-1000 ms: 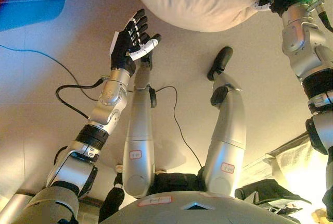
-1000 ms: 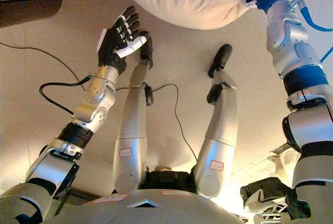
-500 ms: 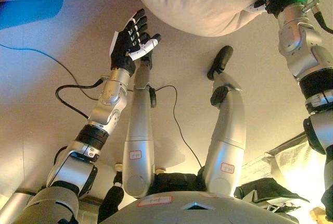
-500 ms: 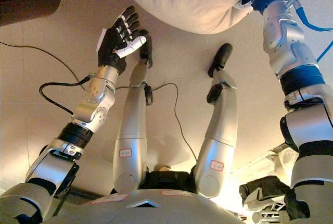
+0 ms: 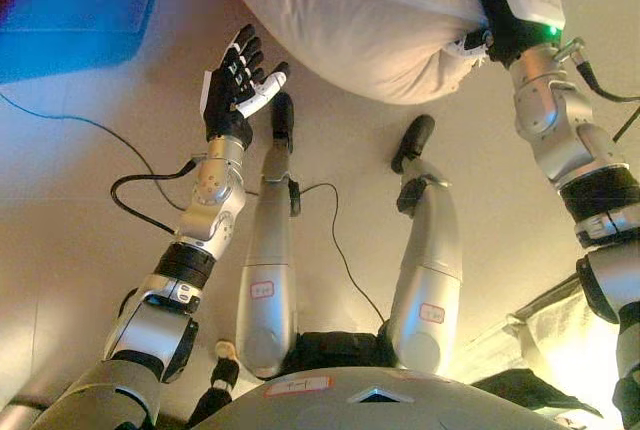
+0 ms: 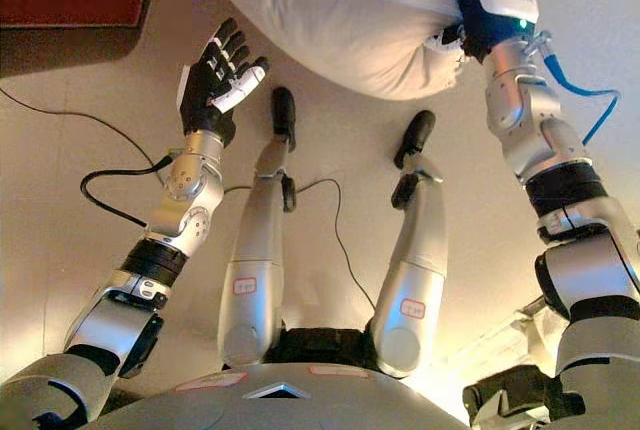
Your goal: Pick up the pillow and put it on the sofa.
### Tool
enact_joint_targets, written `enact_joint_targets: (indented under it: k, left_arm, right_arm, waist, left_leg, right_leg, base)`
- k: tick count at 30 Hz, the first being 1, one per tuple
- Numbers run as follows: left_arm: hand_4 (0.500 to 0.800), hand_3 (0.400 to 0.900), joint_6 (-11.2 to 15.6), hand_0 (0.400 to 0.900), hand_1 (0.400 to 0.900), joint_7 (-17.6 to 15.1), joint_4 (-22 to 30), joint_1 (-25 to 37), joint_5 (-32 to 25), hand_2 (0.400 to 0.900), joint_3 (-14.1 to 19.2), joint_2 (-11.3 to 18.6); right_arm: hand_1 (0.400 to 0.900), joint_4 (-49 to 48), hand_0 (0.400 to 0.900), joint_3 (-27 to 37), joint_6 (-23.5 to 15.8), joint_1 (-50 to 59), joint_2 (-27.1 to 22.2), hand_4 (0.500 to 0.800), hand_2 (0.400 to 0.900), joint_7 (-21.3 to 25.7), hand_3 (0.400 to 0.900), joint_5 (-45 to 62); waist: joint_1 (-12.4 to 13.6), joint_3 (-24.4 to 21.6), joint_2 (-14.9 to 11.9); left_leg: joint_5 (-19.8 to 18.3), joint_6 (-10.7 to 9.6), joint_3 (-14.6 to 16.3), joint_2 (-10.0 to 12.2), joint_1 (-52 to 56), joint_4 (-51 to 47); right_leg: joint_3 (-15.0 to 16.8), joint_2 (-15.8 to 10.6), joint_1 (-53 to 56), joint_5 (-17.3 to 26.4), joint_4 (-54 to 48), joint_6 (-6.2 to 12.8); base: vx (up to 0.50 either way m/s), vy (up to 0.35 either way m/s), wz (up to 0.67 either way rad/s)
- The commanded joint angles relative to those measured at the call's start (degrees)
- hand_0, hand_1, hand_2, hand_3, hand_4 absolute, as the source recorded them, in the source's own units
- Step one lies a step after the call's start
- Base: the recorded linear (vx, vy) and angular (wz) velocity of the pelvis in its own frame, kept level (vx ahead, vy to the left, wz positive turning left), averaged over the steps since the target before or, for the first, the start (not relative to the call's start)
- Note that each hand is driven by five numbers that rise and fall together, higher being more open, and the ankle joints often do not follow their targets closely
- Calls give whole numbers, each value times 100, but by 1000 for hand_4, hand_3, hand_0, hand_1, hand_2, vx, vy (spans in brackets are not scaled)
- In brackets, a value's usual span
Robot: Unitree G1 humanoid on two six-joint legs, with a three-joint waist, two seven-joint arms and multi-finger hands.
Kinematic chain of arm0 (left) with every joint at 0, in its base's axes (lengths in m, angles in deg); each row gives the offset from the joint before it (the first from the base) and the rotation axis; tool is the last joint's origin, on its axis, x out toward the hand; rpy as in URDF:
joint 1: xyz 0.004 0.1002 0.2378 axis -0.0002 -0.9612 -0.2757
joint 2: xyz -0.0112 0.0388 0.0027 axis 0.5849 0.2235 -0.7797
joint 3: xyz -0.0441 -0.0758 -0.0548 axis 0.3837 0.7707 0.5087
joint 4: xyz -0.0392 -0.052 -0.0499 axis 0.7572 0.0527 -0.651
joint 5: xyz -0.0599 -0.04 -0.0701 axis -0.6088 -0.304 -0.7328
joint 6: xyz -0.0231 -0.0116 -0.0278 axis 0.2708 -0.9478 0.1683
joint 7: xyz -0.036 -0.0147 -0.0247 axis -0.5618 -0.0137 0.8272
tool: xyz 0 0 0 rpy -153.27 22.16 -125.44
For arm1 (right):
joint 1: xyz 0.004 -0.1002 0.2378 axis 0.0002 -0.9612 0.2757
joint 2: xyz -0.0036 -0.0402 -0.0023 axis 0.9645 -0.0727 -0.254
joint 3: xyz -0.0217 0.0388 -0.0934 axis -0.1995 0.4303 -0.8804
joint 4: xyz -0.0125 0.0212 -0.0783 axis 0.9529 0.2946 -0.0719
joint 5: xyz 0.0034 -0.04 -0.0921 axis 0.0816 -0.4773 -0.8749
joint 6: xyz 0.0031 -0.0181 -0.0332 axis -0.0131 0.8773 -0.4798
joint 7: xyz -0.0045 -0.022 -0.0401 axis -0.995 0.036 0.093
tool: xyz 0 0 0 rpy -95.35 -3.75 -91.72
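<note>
A large beige pillow (image 5: 340, 20) hangs above the floor at the top of the view. My right hand (image 5: 485, 20) comes in from the right and is shut on the pillow's bunched right end, with a white fingertip curled into the cloth. It also shows in the right eye view (image 6: 462, 10). My left hand (image 5: 232, 85) is open, fingers spread and palm up. It is just below and left of the pillow's left end, not touching it.
A reddish-brown flat object (image 5: 80, 10) stands above the floor at the upper left. A pale fabric-covered edge (image 5: 560, 325) shows at the lower right. The beige floor (image 5: 60, 250) spreads out on the left.
The camera has tipped, so more of the pillow shows. My right hand has carried the pillow's end a little leftward. My left hand has edged left, still open.
</note>
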Motion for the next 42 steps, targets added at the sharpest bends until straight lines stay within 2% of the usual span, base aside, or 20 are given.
enact_joint_targets:
  k: [1, 5, 13, 20, 28, 35, 38, 42]
  left_arm:
    - [800, 900, 327, 900, 900, -177, 62, -259, 429, 900, 313, 5]
    - [800, 900, 264, 900, 900, -127, -213, -433, 505, 900, 415, 8]
    - [800, 900, 76, 900, 900, 269, -305, -1158, 752, 900, 626, 11]
    - [800, 900, -128, 900, 900, 522, -279, -1725, 973, 900, 1019, 21]
    - [800, 900, -236, 900, 900, 778, -191, -2246, 1058, 900, 1247, -21]
    - [800, 900, -303, 900, 900, 931, -110, -2413, 1006, 900, 1226, 26]
    - [800, 900, -316, 900, 900, 984, -59, -2476, 922, 900, 1204, 73]
    - [800, 900, -310, 900, 900, 1076, 50, -2626, 719, 900, 1193, 197]
  right_arm:
    - [400, -1000, 400, 862, -477, 378, -218, 500, 400, 577, 400, 87]
    - [400, -1126, 400, 985, -495, -30, -77, 500, 400, 493, 400, 124]
    - [400, -1854, 400, 1520, -641, -1271, 251, 500, 400, 146, 400, 174]
    - [400, -2835, 400, 2309, -783, -2171, 250, 500, 400, -60, 400, 69]
    - [400, -3183, 400, 2927, -871, -2405, 192, 500, 400, -106, 400, 291]
    - [400, -2562, 400, 2844, -783, -2069, -88, 500, 400, -196, 400, 632]
    - [400, -1828, 400, 2467, -706, -1505, -280, 500, 400, -252, 400, 1023]
    - [400, -673, 400, 1630, -560, -388, -677, 500, 400, -365, 400, 1263]
  waist:
    - [91, -21, -242]
    - [135, -187, -341]
    - [101, -1120, -509]
    - [3, -1928, -727]
    - [12, -2527, -857]
    - [128, -2660, -907]
    - [192, -2626, -888]
    - [342, -2541, -840]
  left_leg:
    - [-351, -180, 213, 12, 720, -168]
    - [-355, -96, 228, -18, 1599, -358]
    - [-415, 21, 375, 94, 3232, -1033]
    - [-442, 41, 507, 202, 4114, -1643]
    - [-478, 17, 699, 345, 4720, -2041]
    - [-422, -140, 706, 508, 4854, -2159]
    - [-347, -205, 700, 563, 4829, -2207]
    - [-277, -254, 662, 592, 4762, -2227]
  right_leg:
    - [107, 15, 984, 108, -235, 604]
    - [-15, 68, 1994, 159, -644, 578]
    - [-266, 75, 3779, 424, -1639, 702]
    - [-228, 145, 4571, 638, -2348, 808]
    - [-173, 254, 5041, 695, -2769, 831]
    - [-287, 383, 5275, 698, -3050, 772]
    - [-346, 422, 5314, 703, -3151, 731]
    - [-416, 444, 5324, 738, -3277, 702]
  base:
    - [0, 0, 0]
    - [57, 0, 1]
    - [115, 49, -9]
    - [105, 19, -16]
    - [107, 2, -12]
    - [81, -39, 16]
    - [41, -46, 20]
    - [36, -49, 12]
